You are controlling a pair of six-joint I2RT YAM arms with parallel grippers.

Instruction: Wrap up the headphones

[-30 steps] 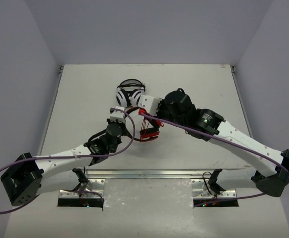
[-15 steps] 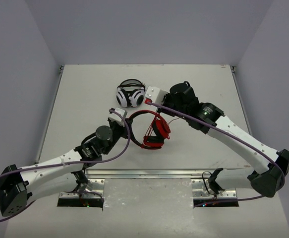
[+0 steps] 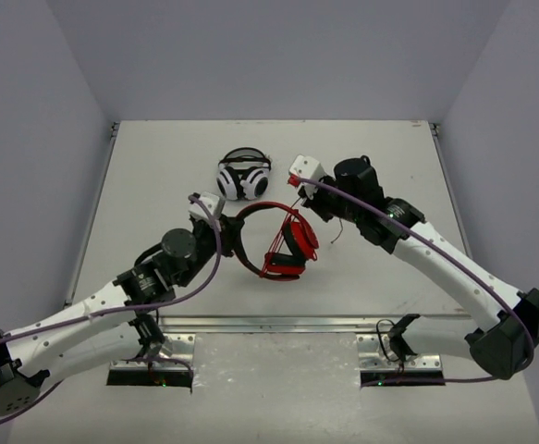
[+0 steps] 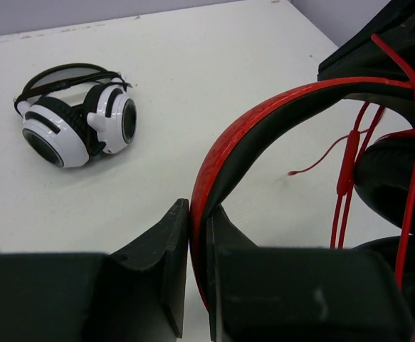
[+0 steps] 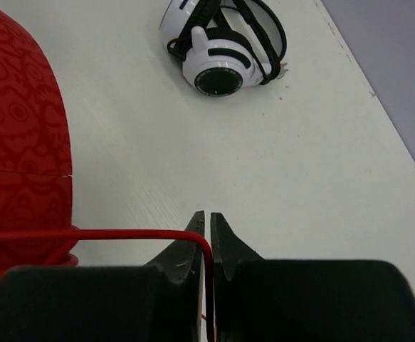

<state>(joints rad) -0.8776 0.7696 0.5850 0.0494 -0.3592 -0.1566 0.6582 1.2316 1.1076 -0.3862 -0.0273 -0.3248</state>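
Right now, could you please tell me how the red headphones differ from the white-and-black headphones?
The red headphones are red with black cushions; the white-and-black headphones are white with black trim. The left gripper is shut on the red headphones' headband and the right gripper pinches their cable; the white-and-black headphones lie untouched on the table. Both are over-ear pairs.
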